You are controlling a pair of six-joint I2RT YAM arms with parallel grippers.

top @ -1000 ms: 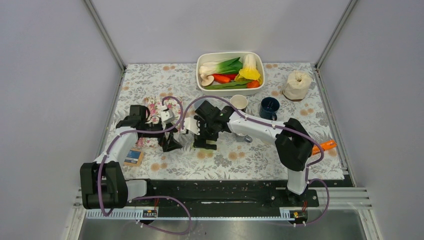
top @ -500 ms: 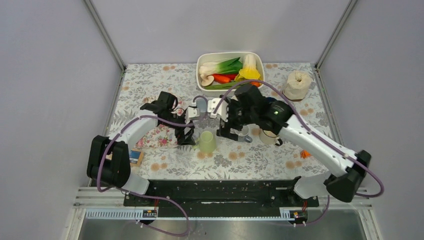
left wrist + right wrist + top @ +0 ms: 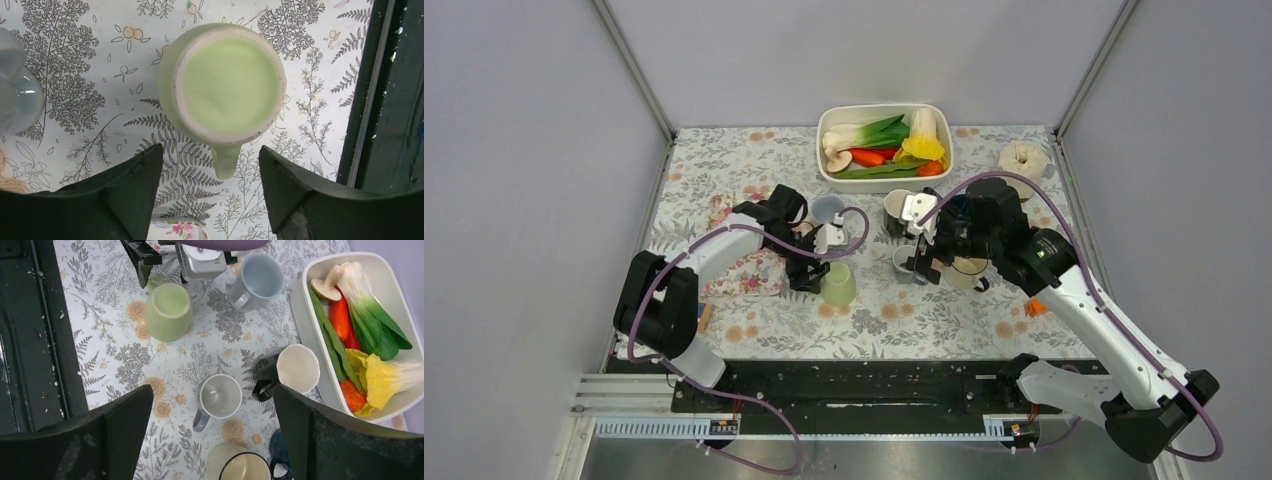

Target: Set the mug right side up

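A pale green mug (image 3: 838,284) stands upside down on the flowered tablecloth, base up. In the left wrist view its base (image 3: 229,85) fills the middle and its handle (image 3: 226,161) points toward the bottom of the picture. My left gripper (image 3: 807,272) hangs just left of the mug, open and empty (image 3: 210,150), with the handle lying between its fingers and touching neither. My right gripper (image 3: 927,260) is open and empty (image 3: 212,387), held high above an upright grey mug (image 3: 220,396). The green mug also shows in the right wrist view (image 3: 168,310).
A light blue mug (image 3: 827,210) and a black mug with a cream inside stand behind the green one. A cream mug with a black rim (image 3: 969,270) stands to the right. A white tray of vegetables (image 3: 826,165) sits at the back. A floral cloth (image 3: 742,262) lies left.
My left gripper has moved right, up to the green mug. My right arm has swung right, away from the green mug, and now hangs over the grey mug.
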